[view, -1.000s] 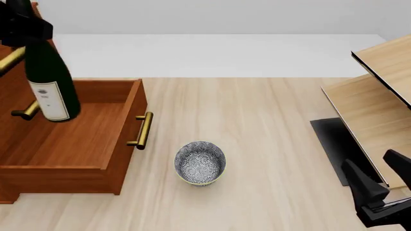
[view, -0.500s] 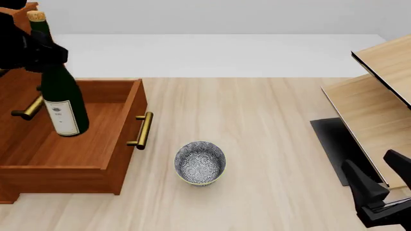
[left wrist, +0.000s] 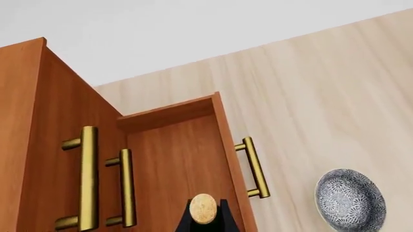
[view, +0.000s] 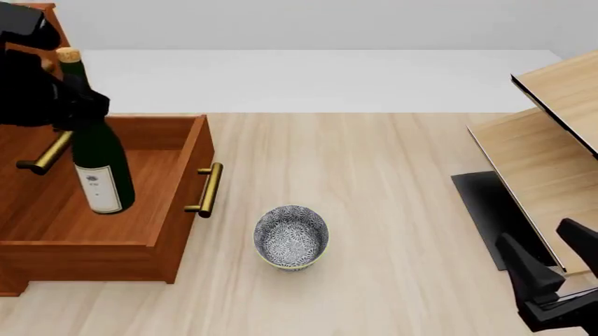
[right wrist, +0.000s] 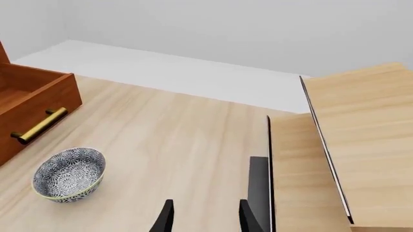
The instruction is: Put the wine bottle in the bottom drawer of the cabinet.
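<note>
The tall slim dark green glass wine bottle [view: 96,154] with its tan cork top and white label is seen at the left of the front view, tilted slightly with the cork toward the upper left corner. It is held at the neck by the black left gripper [view: 67,98], whose jaws are closed on the glass just below the cork. The lower body and label of the bottle are framed inside the open, wide, shallow reddish-brown wooden bottom drawer [view: 173,210]; whether the base touches the drawer floor cannot be told. The drawer's brass bar handle [view: 207,190] is seen on its front, facing the middle of the frame. The large reddish-brown wooden cabinet [view: 14,140] occupies the far left edge, with an upper brass handle [view: 42,157] showing just left of the bottle.

In the left wrist view the round cork [left wrist: 203,209] is recorded at the lower centre between dark finger parts, with the drawer interior beyond it.

A short blue-and-white patterned bowl [view: 291,236] stands on the light wood-grain table [view: 374,182], right of the drawer handle and apart from it. A pale light-wood shelf unit [view: 551,140] fills the right edge.

The black right gripper [view: 551,269] is noted in the lower right corner, well away from the bottle; its jaws are parted and nothing is held between them.
</note>
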Controlling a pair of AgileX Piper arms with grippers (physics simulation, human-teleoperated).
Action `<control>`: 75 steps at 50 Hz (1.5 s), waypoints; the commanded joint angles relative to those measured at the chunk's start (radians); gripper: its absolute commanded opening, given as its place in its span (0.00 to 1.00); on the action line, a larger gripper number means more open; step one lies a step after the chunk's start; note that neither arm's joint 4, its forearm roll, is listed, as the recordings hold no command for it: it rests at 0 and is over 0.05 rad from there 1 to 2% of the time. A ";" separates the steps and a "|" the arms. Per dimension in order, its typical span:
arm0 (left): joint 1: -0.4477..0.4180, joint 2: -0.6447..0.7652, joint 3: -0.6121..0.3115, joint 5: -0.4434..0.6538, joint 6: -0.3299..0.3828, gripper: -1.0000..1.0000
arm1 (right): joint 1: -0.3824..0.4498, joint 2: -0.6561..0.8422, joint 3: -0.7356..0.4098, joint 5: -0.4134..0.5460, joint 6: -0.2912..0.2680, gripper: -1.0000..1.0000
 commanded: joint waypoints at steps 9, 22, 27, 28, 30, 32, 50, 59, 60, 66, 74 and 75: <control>0.009 -0.027 0.023 -0.030 0.025 0.00 | 0.002 0.003 0.000 -0.002 0.000 1.00; -0.011 -0.005 0.043 -0.042 -0.040 0.00 | 0.007 0.009 0.000 -0.004 -0.002 1.00; -0.034 -0.008 0.064 -0.049 -0.055 0.00 | 0.006 0.013 0.000 -0.008 -0.002 1.00; -0.046 -0.004 0.068 -0.049 -0.071 0.00 | 0.007 0.010 0.000 -0.004 -0.001 1.00; -0.047 0.004 0.076 -0.056 -0.074 0.00 | 0.006 0.006 0.000 0.000 -0.002 1.00; -0.056 0.008 0.080 -0.058 -0.085 0.00 | 0.007 0.006 0.000 -0.001 -0.001 1.00; -0.060 0.031 0.111 -0.075 -0.111 0.00 | 0.009 0.015 0.000 -0.009 -0.001 1.00; -0.076 0.050 0.108 -0.073 -0.163 0.00 | 0.009 0.022 0.000 -0.012 -0.002 1.00; -0.066 0.051 0.106 -0.077 -0.154 0.00 | 0.010 0.022 0.000 -0.013 -0.002 1.00; -0.082 0.075 0.100 -0.083 -0.191 0.00 | 0.010 0.027 0.000 -0.017 -0.002 1.00; -0.068 0.109 0.094 -0.104 -0.190 0.00 | 0.012 0.031 0.000 -0.018 -0.002 1.00; -0.078 0.119 0.097 -0.105 -0.208 0.00 | 0.012 0.033 0.000 -0.020 -0.002 1.00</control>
